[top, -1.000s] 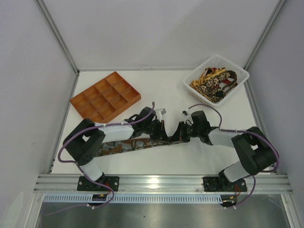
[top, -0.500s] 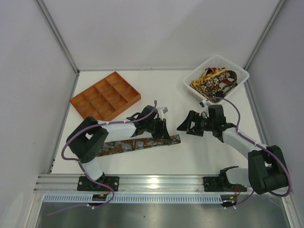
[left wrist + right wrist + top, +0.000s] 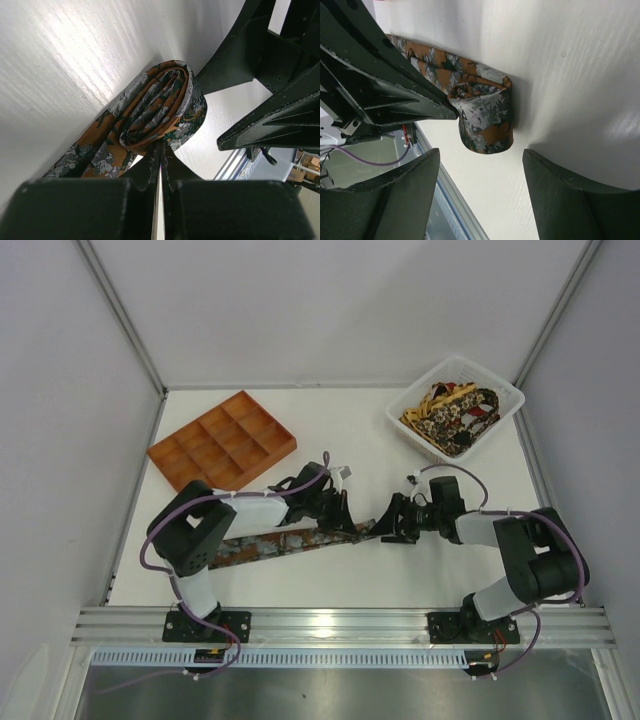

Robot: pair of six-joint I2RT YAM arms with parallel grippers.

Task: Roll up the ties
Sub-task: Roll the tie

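Note:
One tie (image 3: 275,542), patterned rust-orange, grey and dark green, lies flat across the table in the top view. Its right end is wound into a small roll (image 3: 161,107) (image 3: 485,117). My left gripper (image 3: 343,517) (image 3: 161,144) is shut, its tips pinching the roll's edge. My right gripper (image 3: 392,525) (image 3: 481,159) is open just right of the roll, which sits in front of the gap between the two fingers without touching either. More ties (image 3: 452,412) lie heaped in the white basket (image 3: 500,390).
An orange compartment tray (image 3: 222,442) sits at the back left. The white basket stands at the back right corner. The metal rail (image 3: 340,622) runs along the near edge, close to both arm bases. White walls close in the table.
My right gripper opened, swung away to the right, then came back to the rolled end with its jaws apart. The left gripper stayed shut at the roll.

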